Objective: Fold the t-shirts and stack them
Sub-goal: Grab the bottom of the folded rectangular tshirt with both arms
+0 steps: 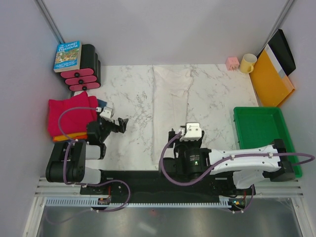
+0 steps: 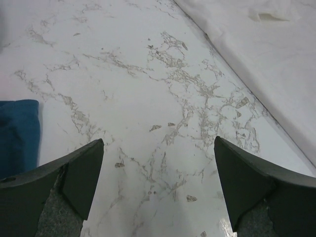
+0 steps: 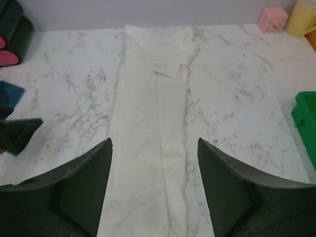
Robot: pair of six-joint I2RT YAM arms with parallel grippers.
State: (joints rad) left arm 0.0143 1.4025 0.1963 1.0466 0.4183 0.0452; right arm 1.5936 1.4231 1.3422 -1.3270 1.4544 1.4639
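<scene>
Right gripper [image 3: 154, 143], empty, fingers spread wide, sits above the near end of the cream-white t-shirt [image 3: 148, 113]. This is a thin, wrinkled strip folded lengthwise, its long axis running away from the arms, neckline at the far edge. Left gripper [image 2: 159, 144], even wider and empty, hovers over the marble table [image 2: 148, 74] near the folded blue t-shirt [image 2: 17, 133].
</scene>
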